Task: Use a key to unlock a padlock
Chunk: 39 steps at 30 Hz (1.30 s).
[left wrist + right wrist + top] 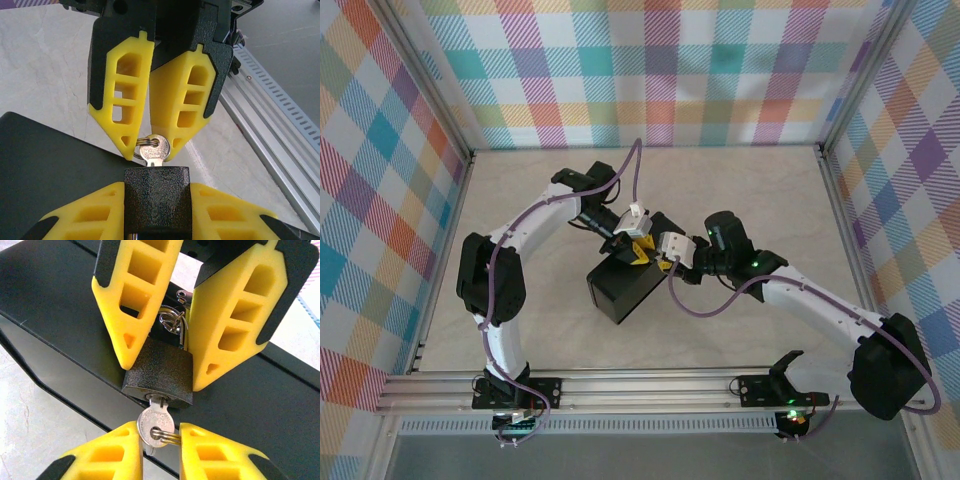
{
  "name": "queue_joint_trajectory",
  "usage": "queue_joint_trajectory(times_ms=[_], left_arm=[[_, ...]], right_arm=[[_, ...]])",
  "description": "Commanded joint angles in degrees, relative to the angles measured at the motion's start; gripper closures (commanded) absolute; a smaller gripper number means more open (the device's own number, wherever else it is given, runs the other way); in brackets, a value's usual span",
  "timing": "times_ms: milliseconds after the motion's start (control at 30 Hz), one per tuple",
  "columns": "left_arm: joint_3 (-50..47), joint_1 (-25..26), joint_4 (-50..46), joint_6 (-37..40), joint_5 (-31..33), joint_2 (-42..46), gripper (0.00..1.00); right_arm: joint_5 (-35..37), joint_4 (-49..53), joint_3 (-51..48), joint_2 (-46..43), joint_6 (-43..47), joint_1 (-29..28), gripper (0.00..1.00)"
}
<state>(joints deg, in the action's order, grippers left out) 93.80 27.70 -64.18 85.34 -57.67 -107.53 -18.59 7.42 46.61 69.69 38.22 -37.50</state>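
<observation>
Robot lab test cell, not a home. Pastel plaid printed wall panels at top, left & right of frame. Silver aluminium extrusion post upper left. Pale marbled tabletop in centre. Grey metal rail along bottom w/ black robot-arm base plate bolted on.

We see the padlock, dark and grainy-bodied, thin silvery shackle at its far end, over the black box; the key, small and silver, ring through its head, sits in its keyhole
</observation>
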Motion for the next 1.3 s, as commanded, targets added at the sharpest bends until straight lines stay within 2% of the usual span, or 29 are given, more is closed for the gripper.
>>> queue_joint_trajectory(times_ms=[0, 67, 167, 267, 333, 400, 467, 667, 700, 767, 867, 1067, 1267], left_arm=[[0.16, 0.16, -2.81, 1.41, -2.45, -0.05, 0.85], [0.06, 0.16, -2.70, 1.24, -2.52, -0.05, 0.85], [0.16, 0.15, -2.70, 1.15, -2.27, 0.27, 0.85], [0.07, 0.16, -2.81, 1.06, -2.12, 0.57, 0.85], [0.15, 0.16, -2.79, 1.08, -2.10, 0.52, 0.85], [0.22, 0.16, -2.79, 0.97, -2.38, 0.52, 0.85], [0.16, 0.17, -2.88, 0.99, -2.55, 0.48, 0.85], [0.33, 0.24, -2.97, 0.90, -2.40, 0.43, 0.86], [0.42, 0.25, -3.05, 0.83, -2.40, 0.47, 0.86], [0.42, 0.24, -3.26, 0.79, -2.38, 0.64, 0.86], [0.08, 0.18, -3.06, 0.77, -2.27, 1.05, 0.86], [0.18, 0.59, -2.03, -0.06, -2.55, 1.00, 0.86], [0.07, 1.23, 0.13, -1.09, -3.64, 1.26, 0.83]], right_arm=[[-0.01, -2.50, 1.14, -0.72, -0.13, -0.43, 0.76], [1.14, -3.77, 0.71, -1.43, -0.85, -0.41, 0.68], [3.50, -4.62, 0.37, -1.92, -0.99, -0.47, 0.67], [4.31, -5.87, -0.10, -2.34, -1.60, -0.56, 0.70], [3.77, -6.19, -0.40, -2.69, -1.82, -0.69, 0.75], [3.57, -6.04, -0.23, -2.64, -1.92, -0.81, 0.84], [3.71, -6.04, -0.16, -2.54, -2.08, -0.90, 0.86], [6.05, -9.30, -1.47, -4.04, -3.83, -1.21, 0.74], [6.27, -10.05, -1.77, -4.56, -4.14, -1.26, 0.77], [5.93, -10.13, -1.79, -5.41, -4.73, -1.26, 0.90], [4.58, -9.49, -1.65, -6.21, -4.64, -1.44, 1.00], [1.71, -8.83, -1.46, -6.50, -6.46, -2.05, 1.00], [-2.10, -10.38, -1.37, -5.29, -15.52, -2.12, 1.00]])
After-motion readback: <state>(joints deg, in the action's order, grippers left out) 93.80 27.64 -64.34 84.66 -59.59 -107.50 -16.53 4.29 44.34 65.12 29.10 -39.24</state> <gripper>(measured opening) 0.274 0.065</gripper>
